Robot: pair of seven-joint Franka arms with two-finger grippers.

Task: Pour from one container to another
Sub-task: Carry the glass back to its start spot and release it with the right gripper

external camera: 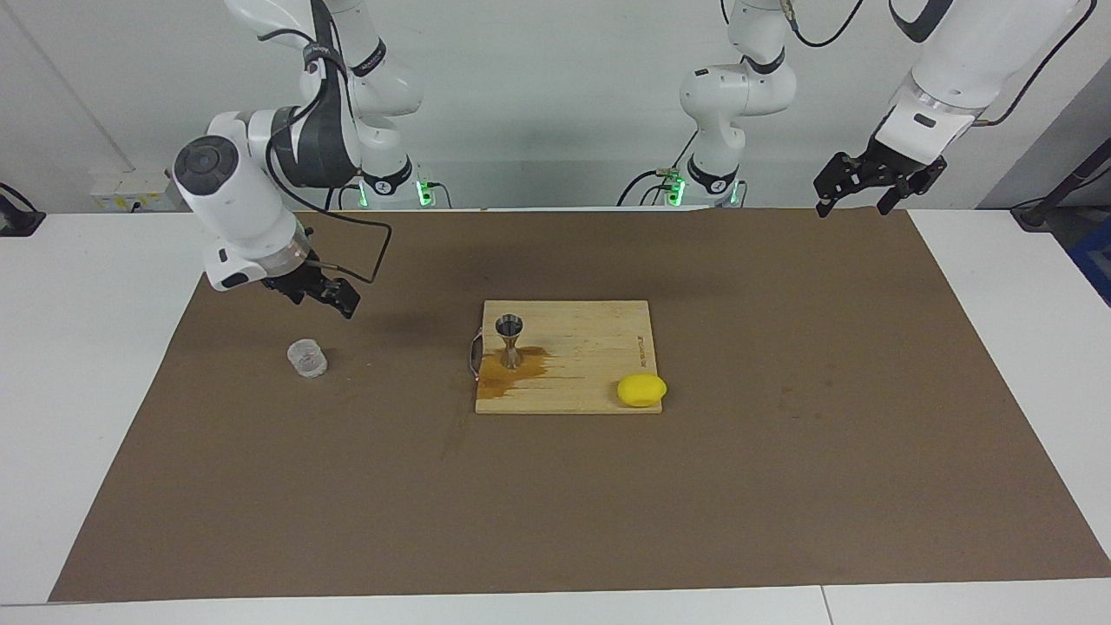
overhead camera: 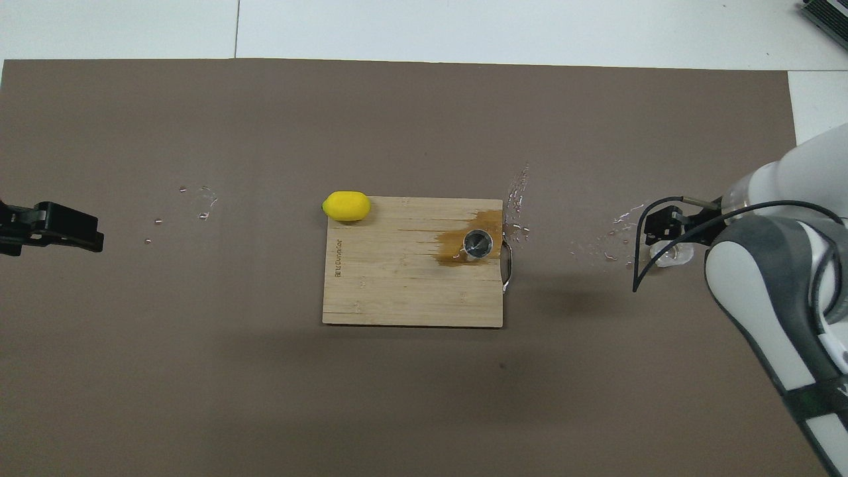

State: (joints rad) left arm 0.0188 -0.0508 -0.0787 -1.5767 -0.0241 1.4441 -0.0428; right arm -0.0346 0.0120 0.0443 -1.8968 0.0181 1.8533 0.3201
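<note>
The small clear cup [external camera: 307,358] stands upright on the brown mat toward the right arm's end of the table; in the overhead view the cup [overhead camera: 677,256] is partly covered by the arm. My right gripper [external camera: 334,298] [overhead camera: 659,228] hangs open and empty in the air just above the cup, clear of it. The steel jigger [external camera: 509,340] [overhead camera: 478,244] stands on the wooden board [external camera: 590,347] [overhead camera: 397,285], at the end with the handle, in a brown wet patch. My left gripper [external camera: 852,208] [overhead camera: 93,233] waits open and raised over the mat's edge at the left arm's end.
A yellow lemon [external camera: 642,390] [overhead camera: 346,205] rests at the board's corner farther from the robots. Water droplets [overhead camera: 609,242] lie on the mat between cup and board, more [overhead camera: 517,199] beside the board's metal handle [overhead camera: 507,265].
</note>
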